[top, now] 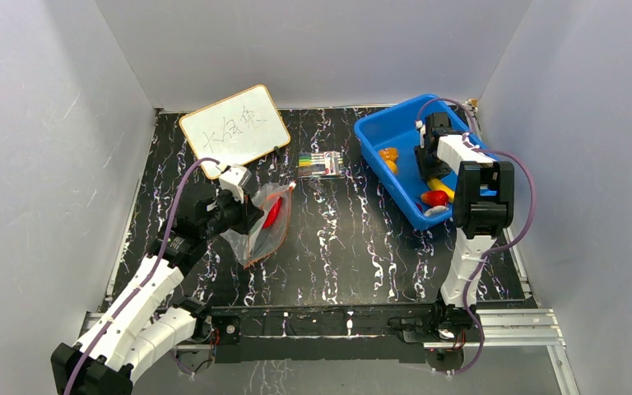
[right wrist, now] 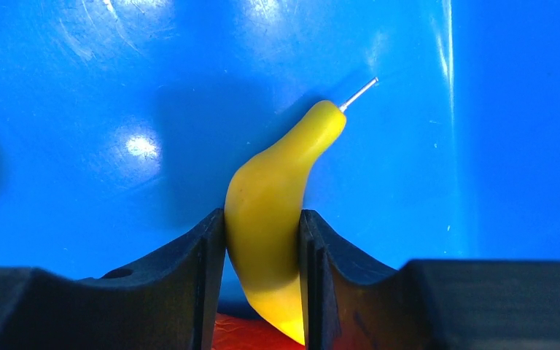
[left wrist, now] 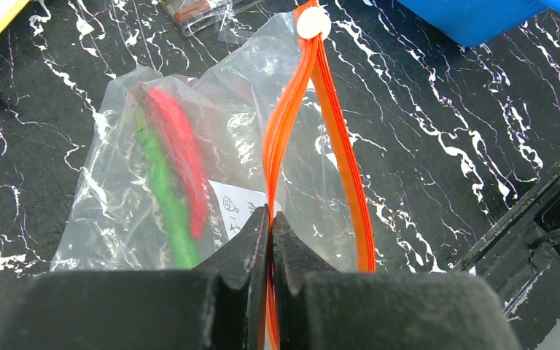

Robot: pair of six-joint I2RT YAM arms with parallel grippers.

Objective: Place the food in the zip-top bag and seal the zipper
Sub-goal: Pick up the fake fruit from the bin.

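The clear zip-top bag (top: 257,234) is held up over the black marble table, its mouth partly apart. My left gripper (left wrist: 271,219) is shut on one side of the orange zipper (left wrist: 286,124); the other strip (left wrist: 346,168) bows away to the right. A red chili (left wrist: 179,153) and a green pepper (left wrist: 164,193) lie inside the bag. In the blue tub (top: 376,132), my right gripper (right wrist: 261,216) is shut on the yellow banana (right wrist: 284,168), both fingers pressing its sides. A red strawberry (top: 435,197), an orange fruit (top: 389,156) and a small white piece (top: 434,211) also sit in the tub.
A whiteboard (top: 234,129) lies at the back left. A pack of coloured markers (top: 322,164) sits between the bag and the tub. White walls close in the table on three sides, and a metal rail (top: 510,325) runs along the near edge.
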